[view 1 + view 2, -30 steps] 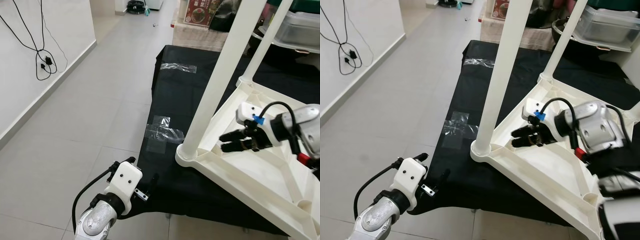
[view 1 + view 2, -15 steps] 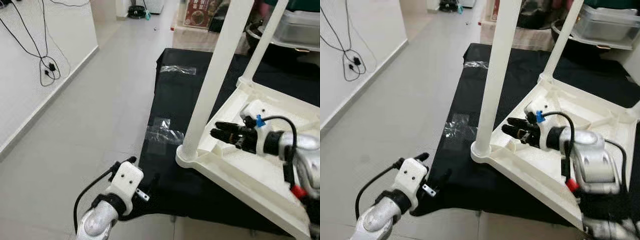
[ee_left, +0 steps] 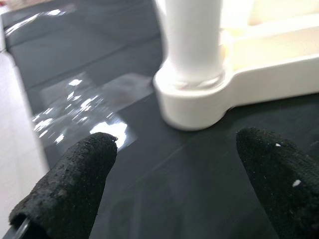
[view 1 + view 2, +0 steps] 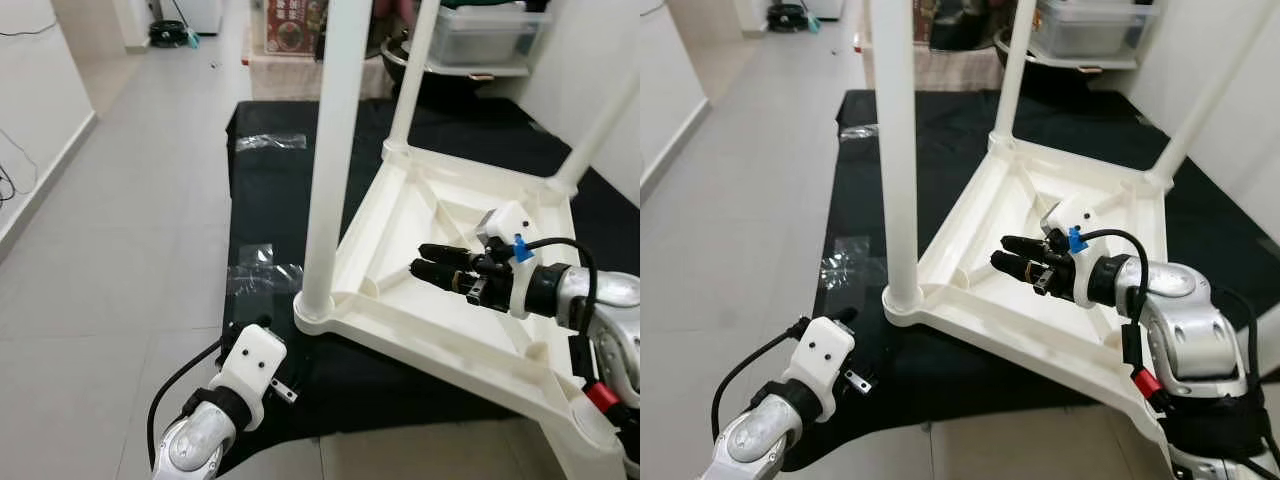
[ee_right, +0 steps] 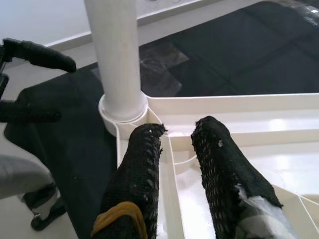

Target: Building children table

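While the upturned white children's table [image 4: 470, 250] lies on a black mat [image 4: 270, 210], the right gripper [image 4: 432, 265] hovers over its underside. In the left wrist view, the left gripper [image 3: 174, 164] spreads wide before a leg [image 3: 192, 45]. In the right wrist view, narrowly parted jaws hold nothing.
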